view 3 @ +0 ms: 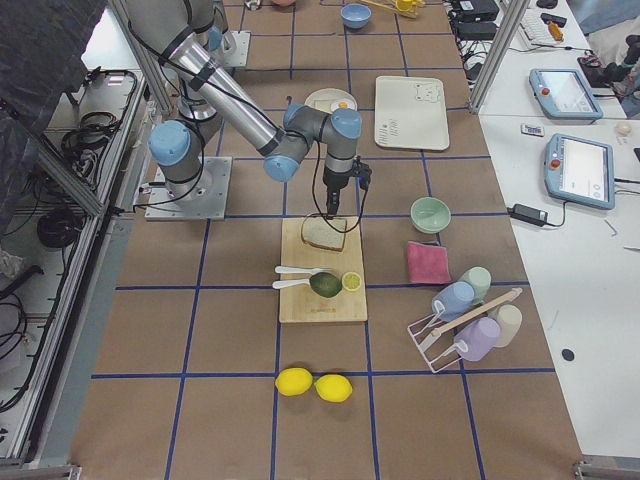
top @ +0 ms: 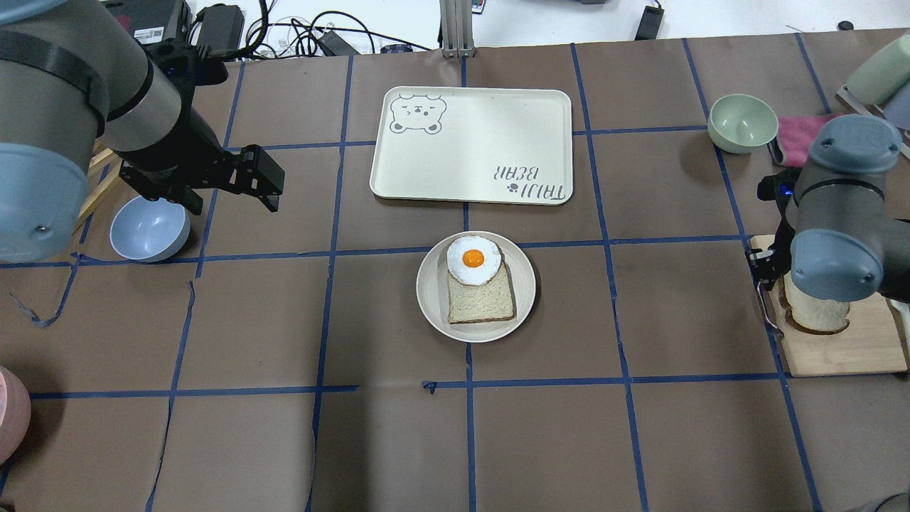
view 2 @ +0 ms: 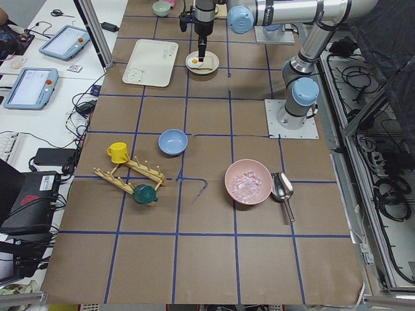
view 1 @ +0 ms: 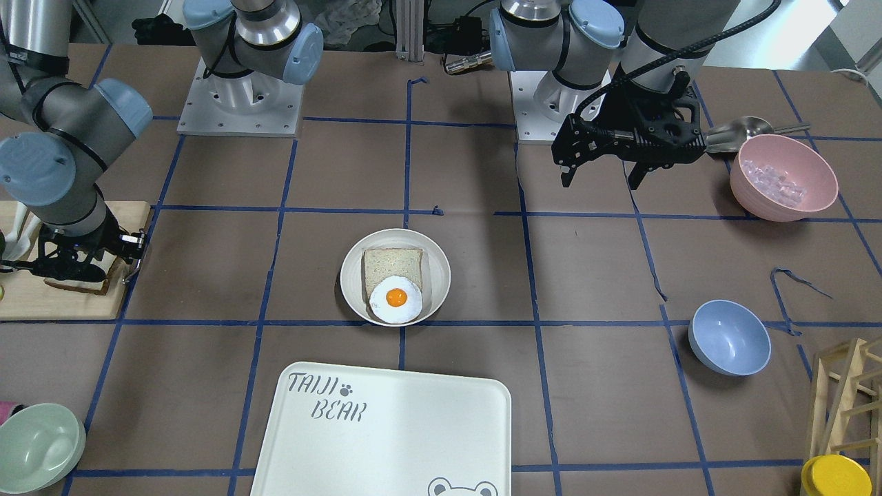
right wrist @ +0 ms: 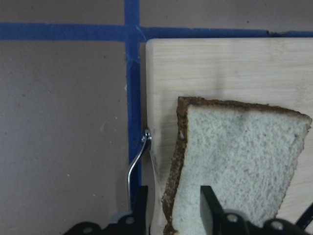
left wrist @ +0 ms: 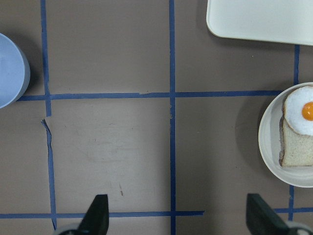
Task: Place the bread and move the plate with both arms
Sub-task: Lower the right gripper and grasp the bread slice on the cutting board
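The bread (right wrist: 234,161), a pale slice with a dark crust, lies on a wooden cutting board (right wrist: 220,68) at the robot's right end of the table. My right gripper (right wrist: 173,210) is just above it, its fingers part open across the crusted edge. The bread also shows in the front view (view 1: 76,284) and overhead view (top: 817,316). The cream plate (view 1: 351,275) sits mid-table and holds a smaller square slice and a fried egg (view 1: 395,297). My left gripper (view 1: 601,180) is open and empty, hovering above the table well to the plate's side (left wrist: 269,142).
The TAIJI BEAR tray (view 1: 386,427) lies just beyond the plate. A blue bowl (view 1: 729,337), a pink bowl (view 1: 784,176) with a metal scoop (view 1: 747,131), a green bowl (view 1: 38,444), a wooden rack (view 1: 847,399) and a yellow cup (view 1: 835,477) stand around the edges.
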Motion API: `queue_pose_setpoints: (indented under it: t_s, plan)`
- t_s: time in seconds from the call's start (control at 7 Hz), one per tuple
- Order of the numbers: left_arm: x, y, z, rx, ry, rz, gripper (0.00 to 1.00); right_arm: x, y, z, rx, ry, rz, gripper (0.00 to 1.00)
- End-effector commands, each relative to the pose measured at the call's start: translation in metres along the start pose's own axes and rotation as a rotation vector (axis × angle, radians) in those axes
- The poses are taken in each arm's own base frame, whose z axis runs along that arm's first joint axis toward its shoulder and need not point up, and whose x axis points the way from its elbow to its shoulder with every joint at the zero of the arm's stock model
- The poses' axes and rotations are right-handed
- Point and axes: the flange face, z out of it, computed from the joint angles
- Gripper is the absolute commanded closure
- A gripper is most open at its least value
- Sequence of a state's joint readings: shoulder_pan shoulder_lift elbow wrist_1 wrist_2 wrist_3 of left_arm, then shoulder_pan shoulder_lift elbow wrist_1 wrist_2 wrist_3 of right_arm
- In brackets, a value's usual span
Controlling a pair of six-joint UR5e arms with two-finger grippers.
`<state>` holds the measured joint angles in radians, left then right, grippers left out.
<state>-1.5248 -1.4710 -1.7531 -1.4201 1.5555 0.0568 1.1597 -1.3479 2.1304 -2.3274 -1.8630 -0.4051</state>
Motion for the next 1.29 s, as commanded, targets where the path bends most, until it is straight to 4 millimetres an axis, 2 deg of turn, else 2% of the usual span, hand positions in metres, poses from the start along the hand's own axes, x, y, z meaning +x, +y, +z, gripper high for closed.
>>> queue_pose_setpoints:
  t_s: [0.0,0.29,0.43,0.71,1.14]
  plan:
    - [0.0,-0.0003,-0.0007,0.002,0.0,0.0,0.0,-0.0002,0.0041,0.0059,-0.026,0.023,-0.023,0.87]
    - [0.0,-0.0002,-0.0006,0.001,0.0,0.0,0.0,-0.0012,0.0019,0.011,-0.028,0.02,-0.028,0.85]
    - [0.0,-0.0002,-0.0006,0.001,0.0,0.002,0.0,0.002,0.0012,0.0039,-0.018,0.03,-0.021,0.79]
    - [0.0,0.0001,0.0001,-0.001,0.0,0.002,0.0,0.0019,0.0003,0.0039,-0.015,0.026,-0.021,0.7]
    - [0.0,-0.0001,0.0,0.001,0.0,0.0,0.0,0.0004,-0.0009,0.008,-0.016,0.019,-0.019,0.66]
